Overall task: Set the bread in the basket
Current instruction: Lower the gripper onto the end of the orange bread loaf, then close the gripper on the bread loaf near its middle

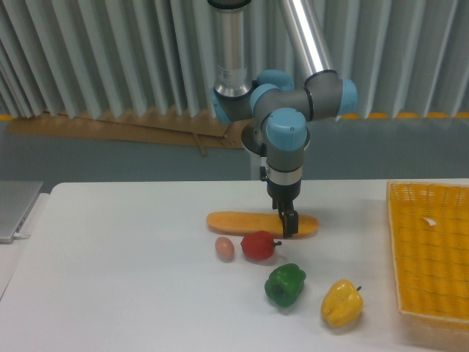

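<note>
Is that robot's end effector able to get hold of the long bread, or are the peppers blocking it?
Probably yes: the end effector is coming down above the bread, and the red pepper lies just in front.
</note>
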Tool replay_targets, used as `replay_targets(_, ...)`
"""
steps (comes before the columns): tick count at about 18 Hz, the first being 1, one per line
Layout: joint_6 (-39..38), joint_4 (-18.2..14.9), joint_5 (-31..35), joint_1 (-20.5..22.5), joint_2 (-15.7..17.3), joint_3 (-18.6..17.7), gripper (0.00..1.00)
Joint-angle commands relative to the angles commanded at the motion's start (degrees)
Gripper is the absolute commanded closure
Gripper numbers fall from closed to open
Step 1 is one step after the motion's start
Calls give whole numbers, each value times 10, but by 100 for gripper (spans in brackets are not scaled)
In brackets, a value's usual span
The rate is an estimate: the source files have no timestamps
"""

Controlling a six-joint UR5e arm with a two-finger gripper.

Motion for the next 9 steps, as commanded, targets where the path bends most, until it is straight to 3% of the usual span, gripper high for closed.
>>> replay_targets(9,0,1,33,-18,-18,-28,0)
